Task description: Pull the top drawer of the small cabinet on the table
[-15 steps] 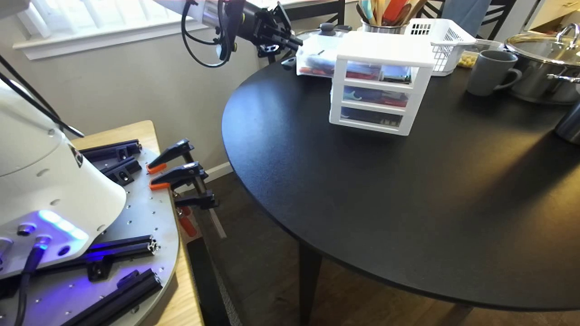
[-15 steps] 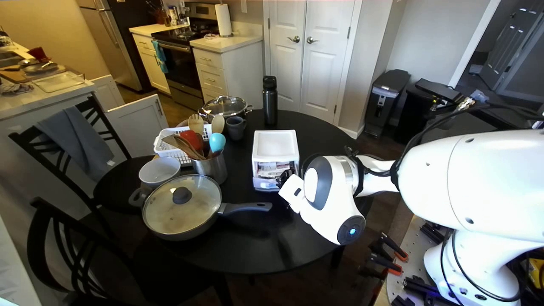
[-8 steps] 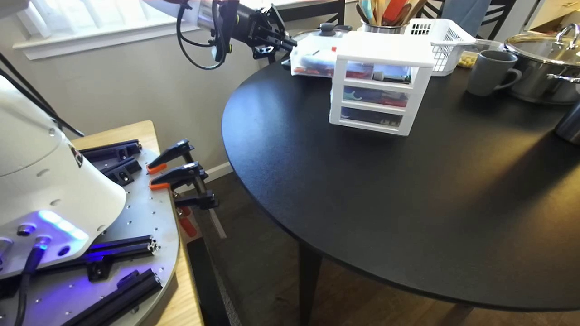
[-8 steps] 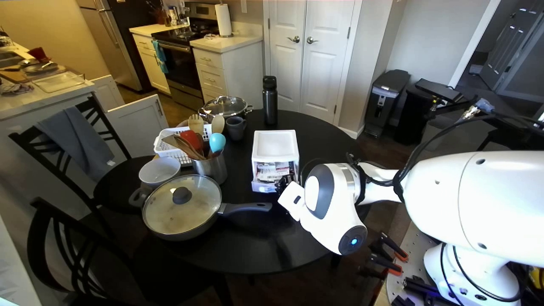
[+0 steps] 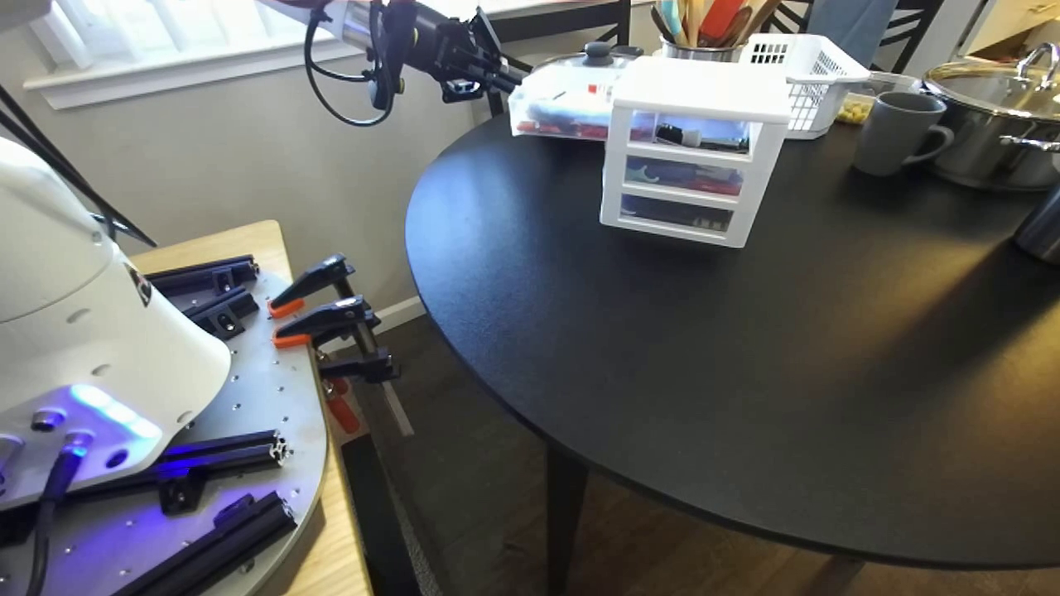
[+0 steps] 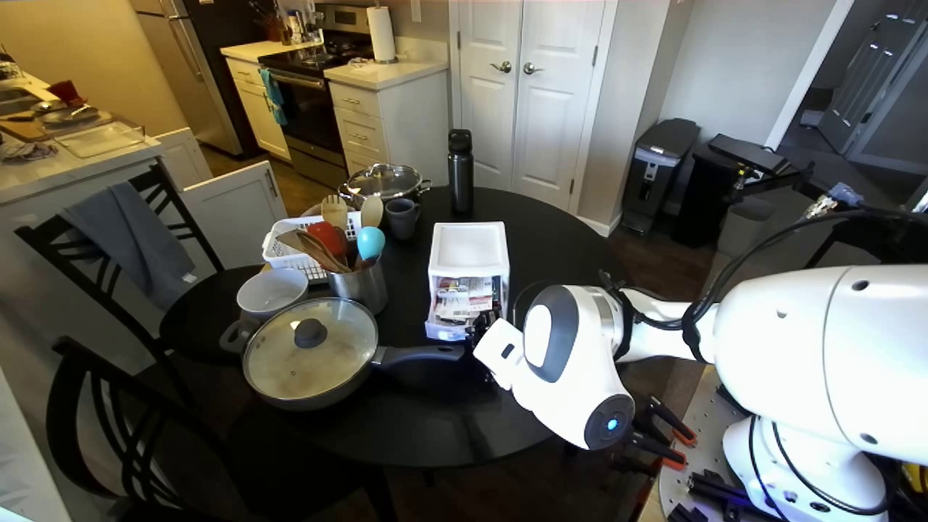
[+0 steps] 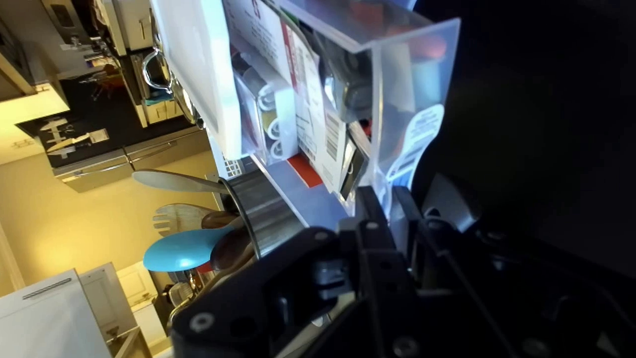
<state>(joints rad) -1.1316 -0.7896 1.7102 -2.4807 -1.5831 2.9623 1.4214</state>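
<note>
The small cabinet [image 5: 700,89] is a white three-drawer unit standing on the black round table [image 5: 745,397]; it also shows in an exterior view [image 6: 471,246] and the wrist view [image 7: 201,54]. Its top drawer [image 5: 556,116] stands well out of the cabinet. The drawer is clear plastic and holds papers, pens and small items, seen in an exterior view [image 6: 464,301] and the wrist view [image 7: 415,74]. My gripper [image 7: 386,199] is shut on the drawer's front edge, with clear plastic between the fingertips. The gripper [image 5: 515,80] is at the drawer's front. The two lower drawers are in.
A lidded frying pan [image 6: 312,355] stands beside the drawer, its handle [image 6: 420,354] reaching close to my gripper. A steel utensil holder [image 6: 362,286], a white latticed basket [image 5: 816,83], a grey mug [image 5: 898,132] and a steel pot [image 5: 994,124] stand near the cabinet.
My gripper has moved away from the cabinet, and the top drawer has slid further out with it. The cabinet body has shifted only very slightly.
</note>
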